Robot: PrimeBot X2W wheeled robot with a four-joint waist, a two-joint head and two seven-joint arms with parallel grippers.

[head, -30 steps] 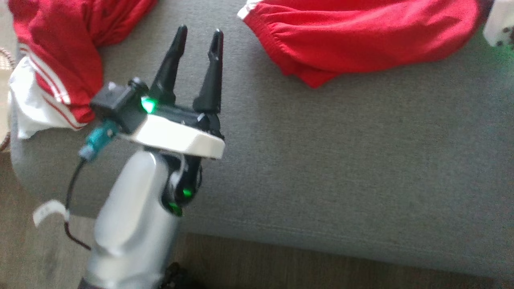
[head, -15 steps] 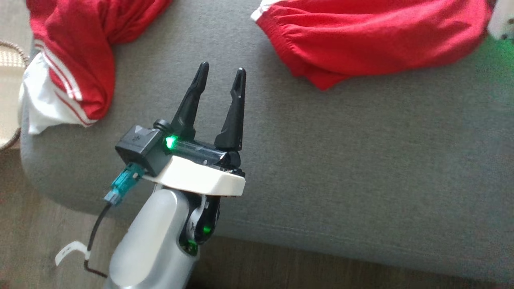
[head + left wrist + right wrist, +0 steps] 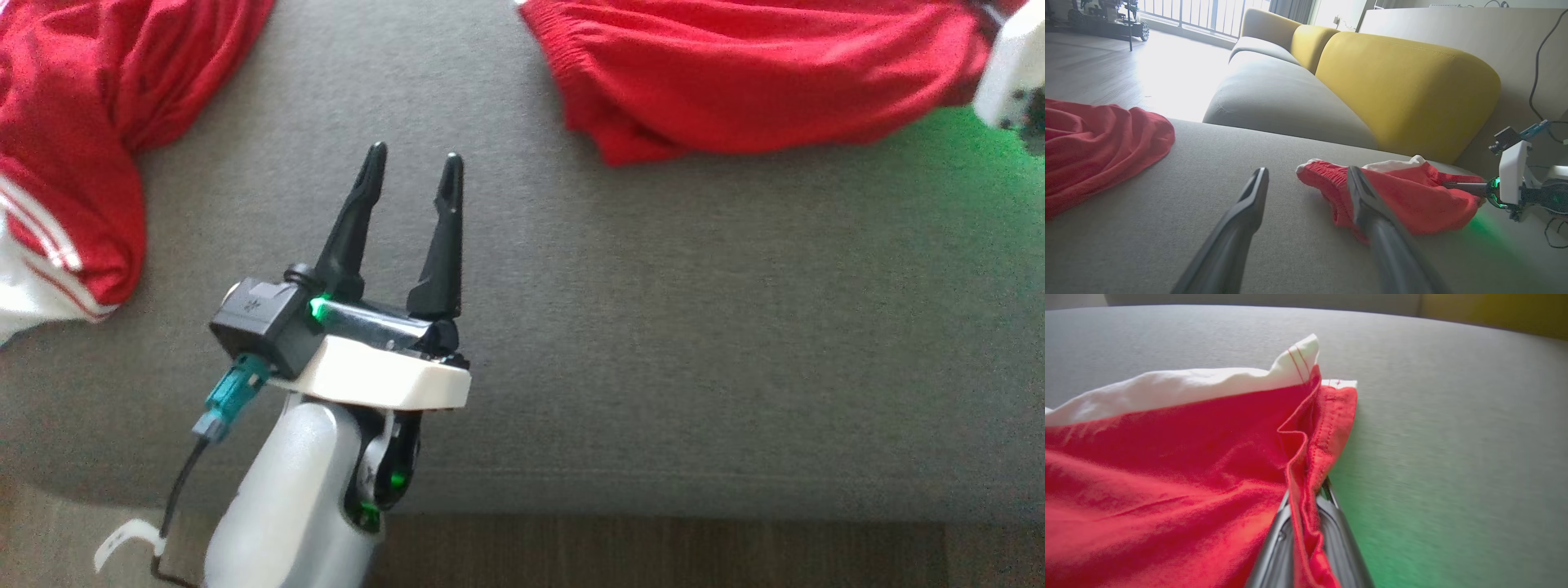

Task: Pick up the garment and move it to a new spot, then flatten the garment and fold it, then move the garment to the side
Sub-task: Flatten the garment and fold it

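Note:
The garment [image 3: 751, 73], red with a white panel, lies bunched at the far right of the grey sofa seat [image 3: 694, 327]. In the right wrist view my right gripper [image 3: 1310, 498] is shut on the garment's [image 3: 1167, 465] stitched red hem. The left wrist view shows the right gripper [image 3: 1447, 185] reaching sideways into the garment's [image 3: 1412, 200] right end. In the head view its white body sits at the right edge. My left gripper [image 3: 414, 157] hovers open over the bare seat, left of the garment, holding nothing; the left wrist view shows its fingers [image 3: 1249, 212] spread.
A second red cloth with white stripes [image 3: 73, 122] lies crumpled at the seat's left end and hangs over it. Yellow backrest cushions [image 3: 1404, 90] rise behind the seat. Wooden floor [image 3: 653, 555] runs along the seat's front edge.
The head camera has shifted. My left gripper has drawn back from the far side toward the seat's front edge, still open. The right gripper has shut on the garment's hem.

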